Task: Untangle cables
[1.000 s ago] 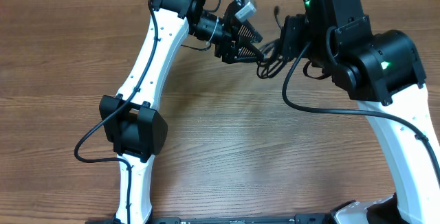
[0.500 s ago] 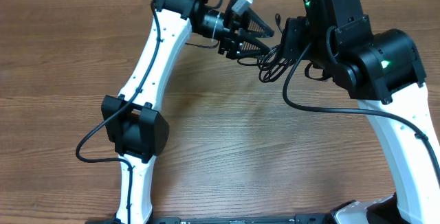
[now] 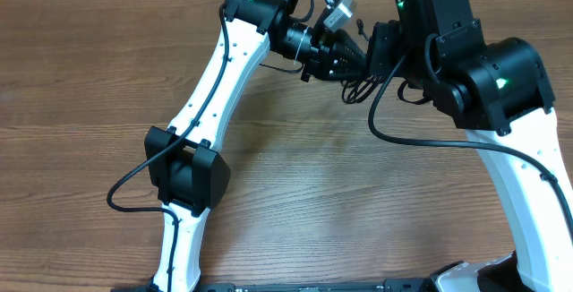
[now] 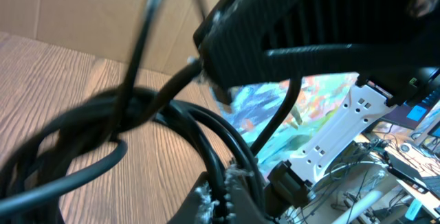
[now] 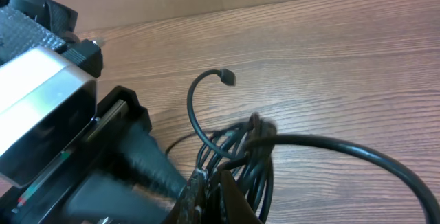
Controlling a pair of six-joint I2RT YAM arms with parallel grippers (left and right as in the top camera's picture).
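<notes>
On the left, your left gripper reaches in near the table's 12 o'clock edge and points toward 3 o'clock. Its jaws are together, and in the left wrist view 1 or 2 black strands run between the fingertips, so I judge it clamped on the cables.

In the overhead view the cables sit as a small dark knot of loops, just beside that gripper at its 5 o'clock. They sit in the narrow space between the 2 wrists, and I cannot tell whether they touch the wood.

In the right wrist view the loops crowd together near the fingertips. 1 loose strand arcs up toward 12 o'clock and stops at a free plug end.

On the right, your right gripper is pinched tight on the same bundle, facing 9 o'clock toward the left one.

The relation to watch is that both grippers hold 1 tangle almost nose to nose, neither clearly nearer. The short stretch between them runs roughly from 9 to 3 o'clock. Any separation will probably have to go along that line. The risk is that the knot tightens instead of opening.
</notes>
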